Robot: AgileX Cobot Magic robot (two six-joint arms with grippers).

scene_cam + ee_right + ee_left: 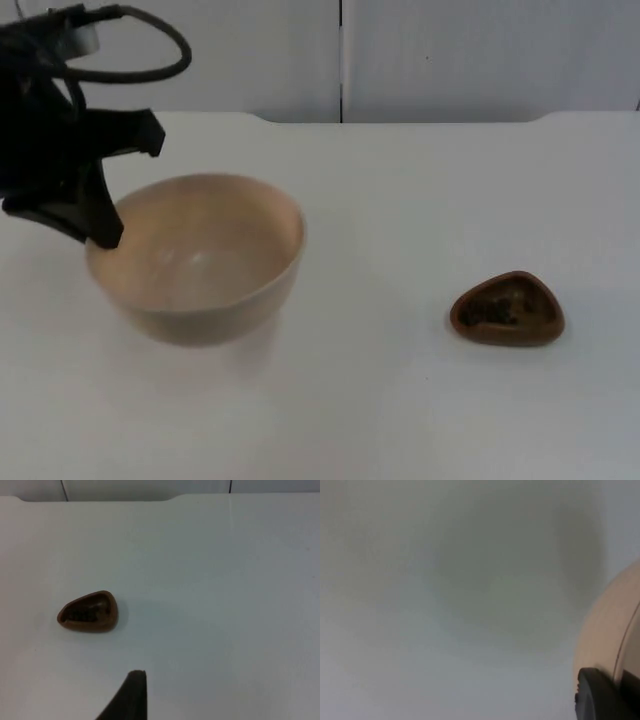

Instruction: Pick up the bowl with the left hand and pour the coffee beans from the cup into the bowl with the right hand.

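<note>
1. In the top view the left gripper (100, 232) sits at the upper left of the frame, its black arm coming down from the corner to the near-left rim of the bowl.
2. The fingers (105, 225) are clamped on the bowl's rim. In the left wrist view one black fingertip (600, 695) lies against the pale outer wall of the bowl (610, 630), with the rim edge running past it.
3. The bowl (200, 255) is wide, tan and upright, left of centre in the top view. It appears slightly raised off the white table (400, 200), with a faint shadow beneath it. Its inside looks bare.
4. Well apart from the bowl, at the lower right of the top view, the cup (507, 309) rests on the table. It is small, brown and roughly triangular with rounded corners, and dark coffee beans (495, 308) lie inside it.
5. In the right wrist view the same cup (88, 611) stands alone on the table.
6. The right gripper is above the table and well short of the cup, touching nothing. One fingertip (131, 692) shows, so I cannot tell whether its fingers are apart or together.
</note>
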